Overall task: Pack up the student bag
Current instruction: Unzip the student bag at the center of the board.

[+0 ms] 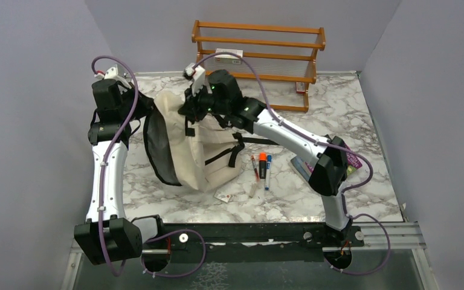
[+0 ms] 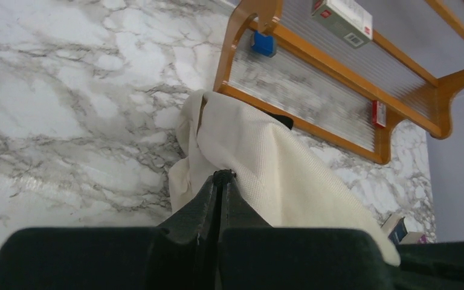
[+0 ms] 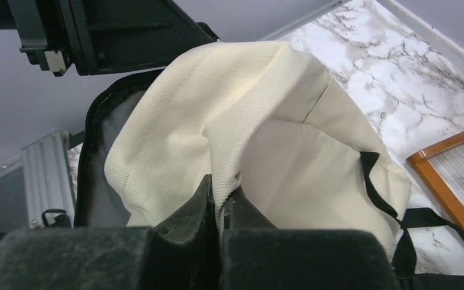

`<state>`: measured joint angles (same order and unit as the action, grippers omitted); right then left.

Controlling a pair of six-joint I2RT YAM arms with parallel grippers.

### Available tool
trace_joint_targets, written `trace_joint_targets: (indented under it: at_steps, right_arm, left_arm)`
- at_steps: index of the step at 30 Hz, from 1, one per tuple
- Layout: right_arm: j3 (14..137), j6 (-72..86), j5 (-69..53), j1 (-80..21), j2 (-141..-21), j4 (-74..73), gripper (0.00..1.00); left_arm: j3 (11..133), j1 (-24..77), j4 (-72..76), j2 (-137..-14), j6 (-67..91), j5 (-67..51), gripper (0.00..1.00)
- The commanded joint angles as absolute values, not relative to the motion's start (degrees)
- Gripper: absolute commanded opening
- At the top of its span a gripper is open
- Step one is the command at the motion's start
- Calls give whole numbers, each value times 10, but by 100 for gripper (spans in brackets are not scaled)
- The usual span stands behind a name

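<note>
The cream student bag point(image 1: 184, 142) stands on the marble table, its dark-lined mouth open toward the left. My left gripper point(image 2: 223, 176) is shut on the bag's black zipper edge at its left rear; the cream fabric point(image 2: 278, 175) hangs beyond the tips. In the top view the left gripper point(image 1: 134, 104) sits at the bag's upper left. My right gripper point(image 3: 220, 188) is shut on a fold of the bag's cream fabric point(image 3: 229, 103) at its top edge, and shows in the top view point(image 1: 196, 107) at the bag's upper right. Both hold the bag's top up.
A wooden shelf rack point(image 1: 260, 51) stands at the back with a small box point(image 1: 228, 56) on it. Several markers and pens point(image 1: 261, 166) lie right of the bag. A small card point(image 1: 222, 196) lies in front. A book point(image 1: 305, 168) lies under the right arm.
</note>
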<state>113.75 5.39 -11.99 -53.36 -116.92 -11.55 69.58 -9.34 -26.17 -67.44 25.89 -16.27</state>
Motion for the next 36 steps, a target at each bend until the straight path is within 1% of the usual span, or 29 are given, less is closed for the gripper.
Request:
trace_joint_targets:
  at_steps: [1, 4, 9, 18, 22, 28, 36]
  right_arm:
    - [1165, 45, -313, -462, -1118, -121, 0]
    - [1208, 20, -412, -425, -1130, -163, 0]
    - [1246, -30, -514, -386, -1135, -216, 0]
    - [1269, -10, -712, -327, -1140, -199, 0]
    - [1269, 41, -788, -323, -1146, -154, 0]
    - [1264, 96, -821, -318, -1143, -85, 0]
    - [1272, 160, -816, -313, -1138, -15, 0]
  left_arm:
    - [711, -92, -200, -659, 261, -240, 0]
    - [699, -93, -170, -657, 271, -279, 0]
    - [685, -93, -141, -654, 271, -311, 0]
    - [640, -93, -93, -651, 274, -342, 0]
    - [611, -93, -66, -648, 275, -345, 0]
    - [574, -93, -38, -643, 278, -352, 0]
    - [501, -93, -12, -643, 291, -306, 0]
